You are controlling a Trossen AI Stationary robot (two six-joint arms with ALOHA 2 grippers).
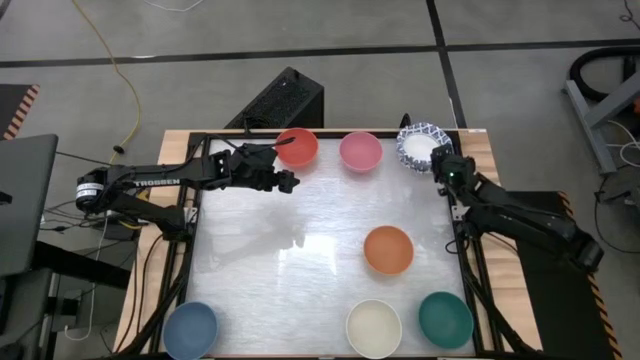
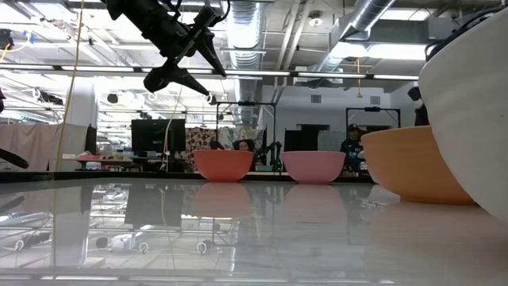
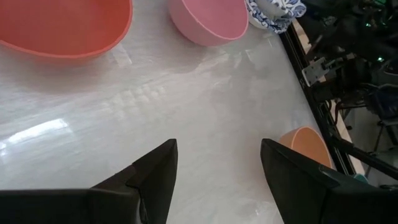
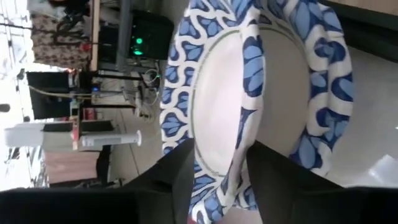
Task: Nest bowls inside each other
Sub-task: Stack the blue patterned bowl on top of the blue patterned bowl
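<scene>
R jaws (image 4: pixel 217 180) apart, straddling rim of blue-patterned white bowl stack (image 1: pixel 421 146) at far R corner of table (image 1: pixel 300 270), not clamped. L jaws (image 3: pixel 217 180) apart, empty, held above table just beside red bowl (image 1: pixel 296 146). Pink bowl (image 1: pixel 360 150) btw red and patterned; orange (image 1: pixel 388 249) mid-R; blue (image 1: pixel 190 328), cream (image 1: pixel 373 327), teal (image 1: pixel 445 318) along near edge.

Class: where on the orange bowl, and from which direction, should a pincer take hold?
Grip the orange bowl by its thin rim, coming straight down, one finger inside and one outside. It sits upright, mouth open, apart from the other bowls, and its rounded wall would likely slip in a side pinch.
</scene>
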